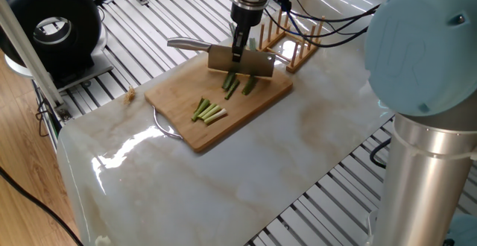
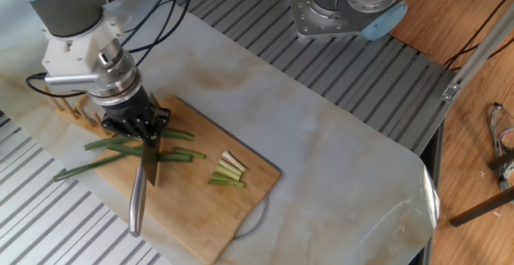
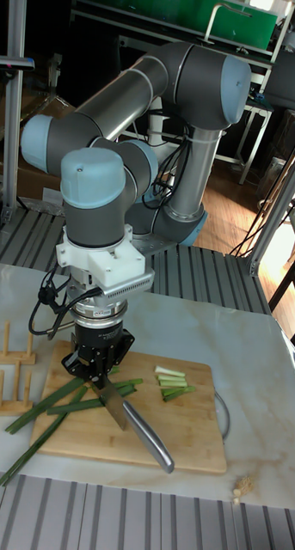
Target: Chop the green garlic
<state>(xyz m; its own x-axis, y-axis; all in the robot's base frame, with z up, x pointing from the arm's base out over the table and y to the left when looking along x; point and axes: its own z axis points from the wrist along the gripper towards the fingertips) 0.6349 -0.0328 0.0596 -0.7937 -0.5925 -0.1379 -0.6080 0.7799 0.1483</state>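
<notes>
Currently: gripper [image 2: 145, 133] clamped on cleaver [image 2: 148, 165], blade directly above green garlic [image 2: 120, 151] stalks, which lie lengthwise on bamboo cutting board [image 2: 209, 217], crossing blade squarely; cut pieces [image 2: 229, 172] beside.

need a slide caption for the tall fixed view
UR5 gripper holds a knife over green garlic on a bamboo cutting board.

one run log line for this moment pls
phase: chopping | gripper: shut on knife | blade: across green garlic on cutting board | cut pieces: beside blade
</notes>
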